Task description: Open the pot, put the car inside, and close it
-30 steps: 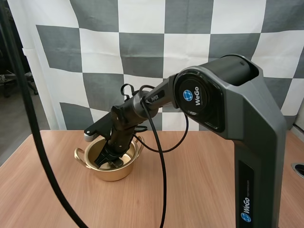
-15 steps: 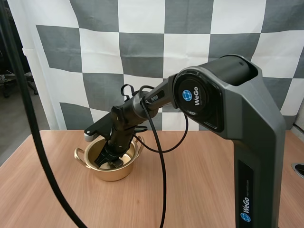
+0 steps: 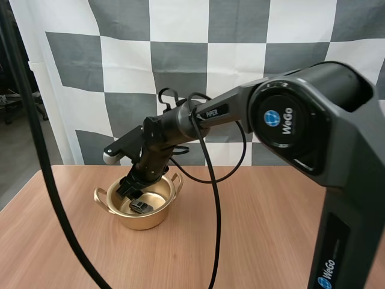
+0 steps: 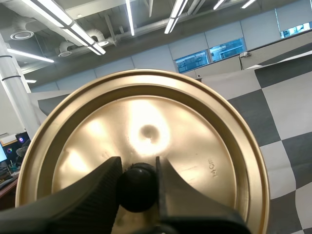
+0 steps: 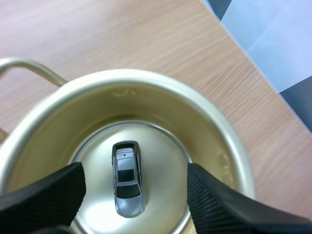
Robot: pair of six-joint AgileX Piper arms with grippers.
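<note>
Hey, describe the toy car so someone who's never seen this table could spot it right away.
Find the wooden table, then the gold two-handled pot standing open on it. On the pot's floor lies the car, alone inside. It is a small silver-grey model with dark windows, the only thing there that is not gold.

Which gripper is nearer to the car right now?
Right. The right gripper hangs open over the pot, directly above the car; the left gripper grips the lid by its knob, away from the pot.
</note>
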